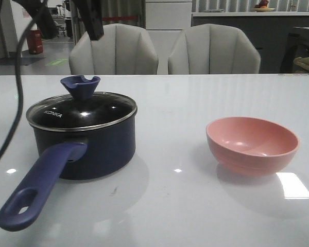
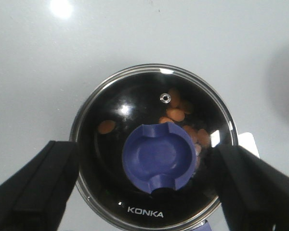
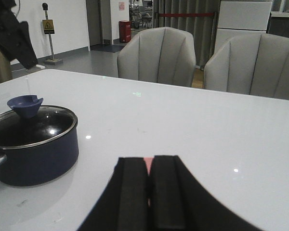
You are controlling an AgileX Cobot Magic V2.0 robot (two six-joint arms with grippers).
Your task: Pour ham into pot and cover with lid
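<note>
The dark navy pot (image 1: 92,149) stands at the left of the table, its long handle (image 1: 41,180) pointing toward me. The glass lid (image 1: 82,110) with the blue knob (image 1: 80,85) sits on it. In the left wrist view the ham (image 2: 176,113) shows as small orange pieces inside the pot, under the lid (image 2: 135,103). My left gripper (image 2: 144,161) hangs open above the knob without touching it, its fingers (image 1: 92,23) high over the pot. My right gripper (image 3: 148,166) is shut and empty, out of the front view. The pot also shows in the right wrist view (image 3: 36,154).
An empty pink bowl (image 1: 252,141) stands at the right of the table; a pink sliver of it (image 3: 147,163) shows between the right fingers. Two grey chairs (image 1: 165,51) stand behind the table's far edge.
</note>
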